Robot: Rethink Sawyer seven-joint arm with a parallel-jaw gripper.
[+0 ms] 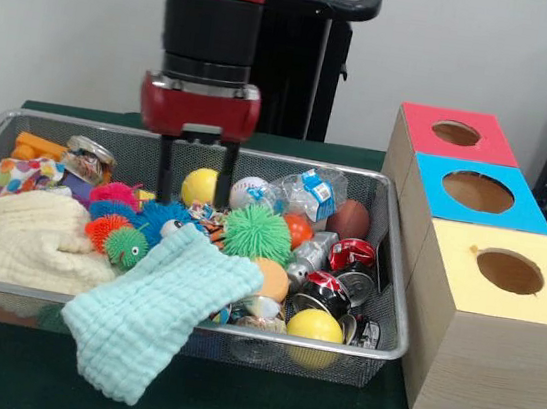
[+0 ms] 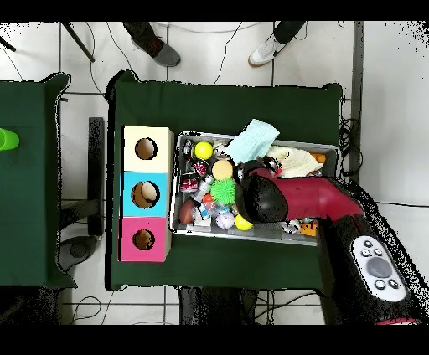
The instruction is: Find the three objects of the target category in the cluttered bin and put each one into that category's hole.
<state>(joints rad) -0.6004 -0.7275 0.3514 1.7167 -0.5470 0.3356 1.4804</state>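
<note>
My gripper (image 1: 191,198) hangs open in the back middle of the wire bin (image 1: 393,311), its two black fingers (image 1: 163,168) spread wide. A yellow ball (image 1: 198,187) shows between them, and whether they touch it I cannot tell. Close by lie a white baseball (image 1: 247,191), a green spiky ball (image 1: 258,233), an orange ball (image 1: 297,230), a brown football (image 1: 349,218) and a second yellow ball (image 1: 315,324). Crushed cans (image 1: 325,292) lie at the front right. In the overhead view the arm (image 2: 293,201) hides the gripper.
Three boxes with round holes stand beside the bin: red (image 1: 455,133), blue (image 1: 477,191), yellow (image 1: 509,271). A mint cloth (image 1: 154,305) droops over the bin's front rim, with a cream cloth (image 1: 26,248) to its left. A person's shoes (image 2: 270,48) show beyond the table.
</note>
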